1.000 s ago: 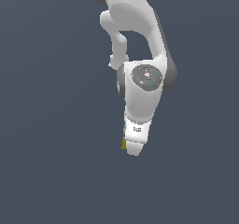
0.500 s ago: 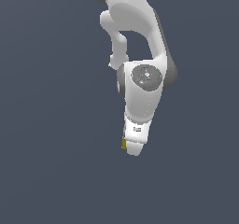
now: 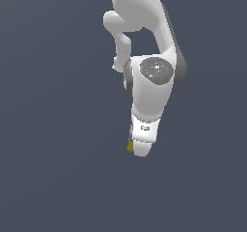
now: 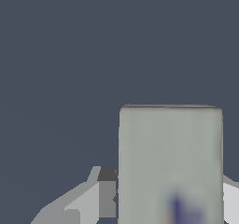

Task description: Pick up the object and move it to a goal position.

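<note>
The object [image 4: 170, 162] fills much of the wrist view as a pale grey-white carton face with a blurred dark blue mark low on it. My gripper [image 4: 168, 183] is shut on it: one finger's dark pad [image 4: 107, 174] presses its one side, and the other finger [image 4: 229, 190] shows at its opposite side. In the exterior view the white arm points down over a dark floor, and the hand [image 3: 144, 138] covers nearly all of the object. Only a small yellow corner of the object [image 3: 130, 146] peeks out at the exterior view's left of the hand.
A plain dark blue-grey floor [image 3: 53, 168] surrounds the arm in both views. No other object, container or edge shows.
</note>
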